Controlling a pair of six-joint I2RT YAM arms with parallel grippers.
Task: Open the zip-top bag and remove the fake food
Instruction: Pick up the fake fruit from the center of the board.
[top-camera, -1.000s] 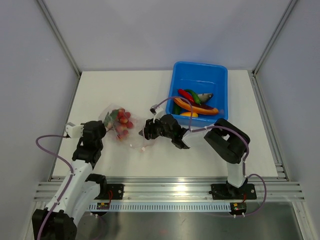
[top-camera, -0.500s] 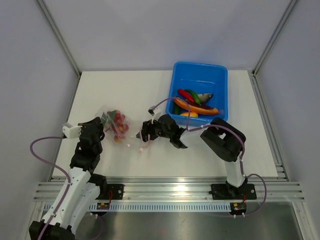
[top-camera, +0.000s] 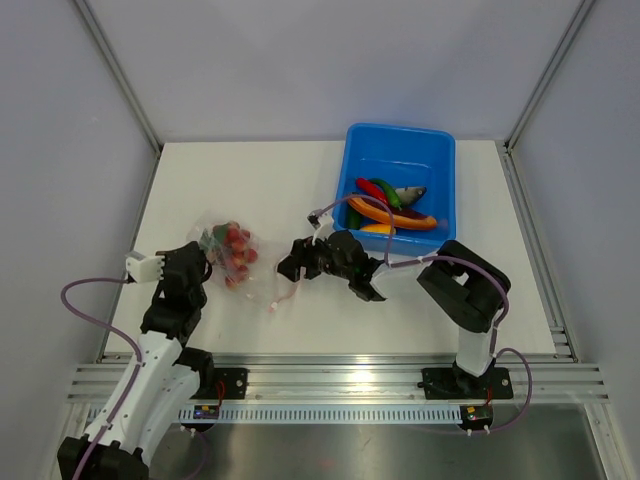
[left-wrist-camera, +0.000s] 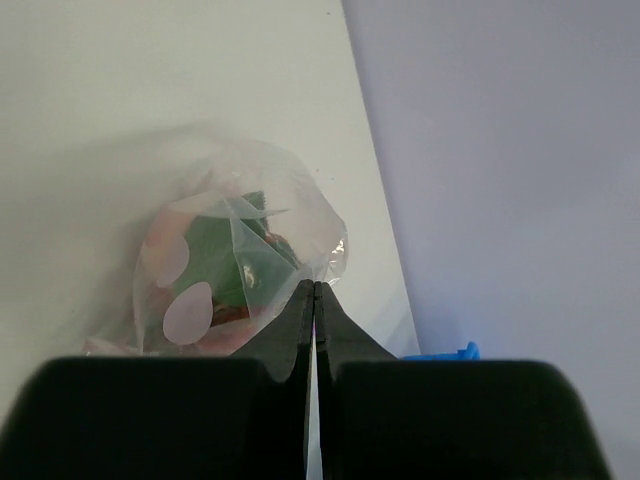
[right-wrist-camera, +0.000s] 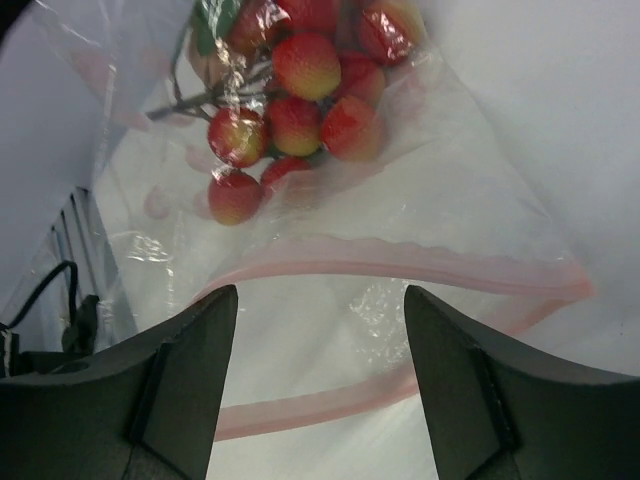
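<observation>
The zip-top bag (top-camera: 252, 280) is held up over the white table left of centre, with a red grape bunch (top-camera: 234, 250) and a green leaf inside. My left gripper (top-camera: 206, 256) is shut on the bag's far plastic edge (left-wrist-camera: 318, 270). My right gripper (top-camera: 290, 263) stands open at the bag's mouth, holding nothing. In the right wrist view its jaws (right-wrist-camera: 320, 295) frame the two pink zipper strips (right-wrist-camera: 400, 256), which lie apart, with the grape bunch (right-wrist-camera: 300, 90) deeper in. Other fake food, a red pepper (top-camera: 371, 190), a green cucumber (top-camera: 387, 192), a grey fish (top-camera: 410, 193) and orange pieces (top-camera: 395, 216), lies in the blue tub.
The blue plastic tub (top-camera: 400, 140) stands at the back right of the table, just behind my right arm. A cable loops above the right wrist (top-camera: 330, 208). Grey walls close the table in on three sides.
My right gripper has opened and let go of the zipper edge. My left arm has drawn the bag slightly left and toward me.
</observation>
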